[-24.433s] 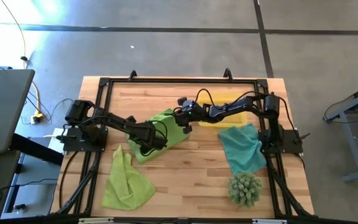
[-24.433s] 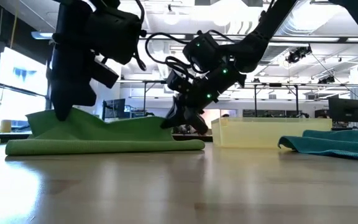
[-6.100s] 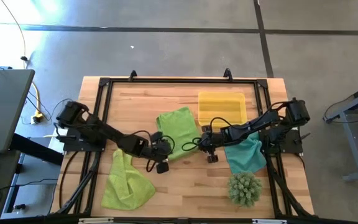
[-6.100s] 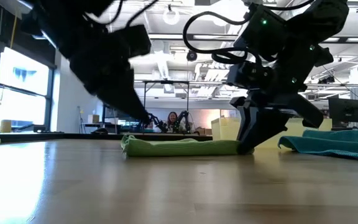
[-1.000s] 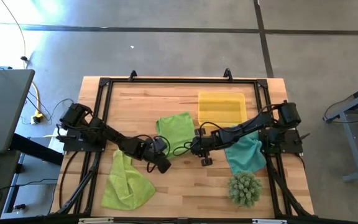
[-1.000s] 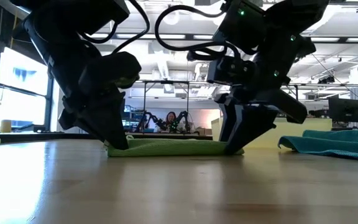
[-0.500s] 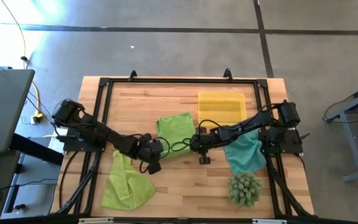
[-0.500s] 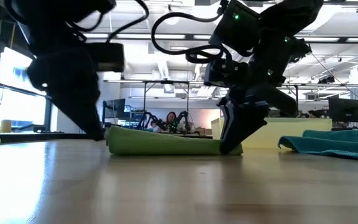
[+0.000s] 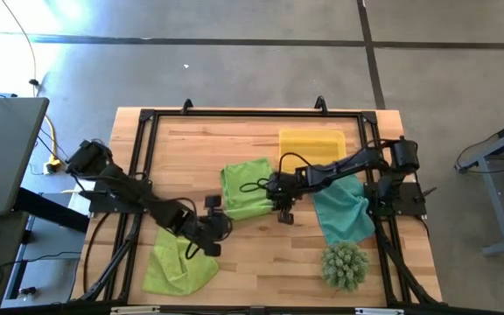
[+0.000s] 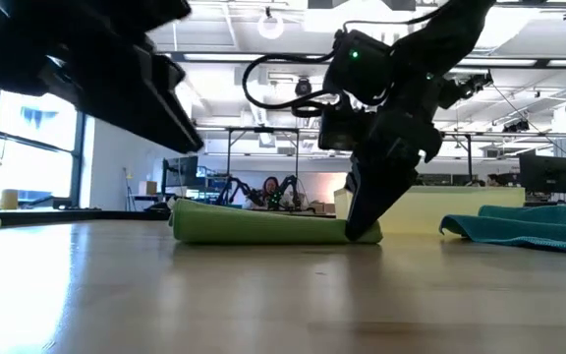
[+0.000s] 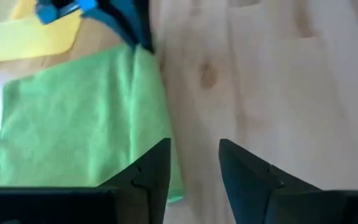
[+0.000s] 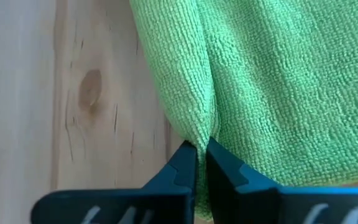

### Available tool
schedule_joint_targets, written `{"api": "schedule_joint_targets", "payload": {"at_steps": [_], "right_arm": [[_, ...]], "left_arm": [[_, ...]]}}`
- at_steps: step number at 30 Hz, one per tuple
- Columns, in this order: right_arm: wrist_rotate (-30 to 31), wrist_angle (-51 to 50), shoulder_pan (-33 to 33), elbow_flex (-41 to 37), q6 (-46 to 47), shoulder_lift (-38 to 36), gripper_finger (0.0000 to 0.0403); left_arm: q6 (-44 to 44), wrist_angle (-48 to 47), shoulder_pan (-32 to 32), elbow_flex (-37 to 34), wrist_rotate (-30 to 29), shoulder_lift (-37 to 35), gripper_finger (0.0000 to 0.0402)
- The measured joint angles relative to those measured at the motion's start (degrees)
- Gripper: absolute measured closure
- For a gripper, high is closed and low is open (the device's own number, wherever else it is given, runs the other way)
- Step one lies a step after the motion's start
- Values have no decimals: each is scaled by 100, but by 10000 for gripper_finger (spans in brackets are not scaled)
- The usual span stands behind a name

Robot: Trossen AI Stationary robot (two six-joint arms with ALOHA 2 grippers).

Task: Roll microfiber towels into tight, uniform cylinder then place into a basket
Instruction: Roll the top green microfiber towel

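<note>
A lime-green microfiber towel [image 9: 247,187] lies mid-table, its near edge rolled into a thick ridge [image 10: 258,227]. My right gripper [image 9: 283,208] is shut on that ridge's right end. My left gripper [image 9: 220,226] hangs open above the bare wood near the towel's near left corner [image 11: 166,180], touching nothing. A second lime towel [image 9: 177,261] lies crumpled at the near left. A teal towel [image 9: 343,210] lies bunched at the right. The basket, a yellow tray [image 9: 312,149], stands at the far right, holding nothing. My right gripper pinches a raised fold of the lime towel [image 12: 199,134] between its two fingertips, at the right end of the rolled near edge [image 10: 347,232]. The fingers slant steeply down from the right. The towel rests on the table.
A spiky green ball-shaped plant [image 9: 346,265] sits at the near right, just before the teal towel. A black frame [image 9: 252,114] runs round the tabletop. Bare wood lies along the near edge between the crumpled lime towel and the plant.
My left gripper has let go of the towel's left end, opened, rolled about its own line, and moved toward the near edge. My right gripper has shut on the towel's right end and come down and toward the near edge. The towel's near edge has thickened into a roll.
</note>
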Motion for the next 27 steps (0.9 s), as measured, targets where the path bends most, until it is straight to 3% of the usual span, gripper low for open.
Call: {"api": "schedule_joint_targets", "payload": {"at_steps": [7, 13, 17, 22, 27], "right_arm": [[-241, 81, -118, -15, 90, 15, 396], [-227, 134, -118, -19, 90, 17, 396], [-165, 202, -118, -19, 87, 26, 396], [-162, 210, -117, -19, 80, 26, 396], [-163, 212, -118, -19, 41, 19, 390]], "left_arm": [[-22, 100, 256, -3, 183, 621, 239], [-24, 46, 432, -3, -478, 981, 234], [-122, 75, 562, -1, -152, 1096, 236], [-374, 58, 599, -1, -49, 1118, 271], [-701, 71, 683, 1, 428, 1090, 350]]}}
